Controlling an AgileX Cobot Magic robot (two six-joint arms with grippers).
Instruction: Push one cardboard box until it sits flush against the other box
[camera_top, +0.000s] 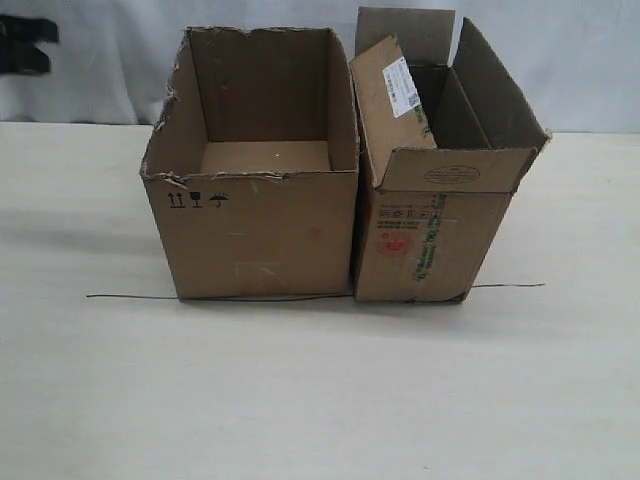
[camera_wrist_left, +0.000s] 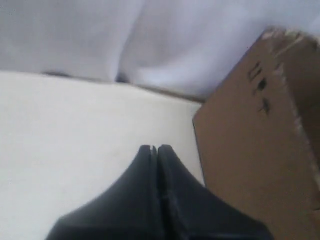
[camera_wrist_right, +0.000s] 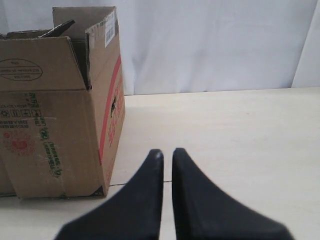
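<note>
**A:** What fills the scene?

**B:** A pale surface (camera_top: 320, 400) carries two open brown boxes side by side. The wide box (camera_top: 260, 230), with a torn rim and no flaps, sits on the left in the exterior view. The narrow box (camera_top: 430, 240), its flaps up, stands just to its right.

**A:** Do they meet?

**B:** Their facing walls touch at the front corner. The narrow box looks slightly turned, so a sliver of gap may remain further back. I judge the push nearly finished.

**A:** And the robot's hands?

**B:** Both hold nothing. The left hand (camera_wrist_left: 154, 148) has its fingers pressed together, a blunt shape suited to pushing, and is well away from the wide box's outer wall. The right hand (camera_wrist_right: 166, 152) shows only a thin slit between its fingers and is well away from the narrow box.

**A:** Anything smaller?

**B:** A thin dark line (camera_top: 130, 296) runs under both front edges, probably an alignment mark.
</note>
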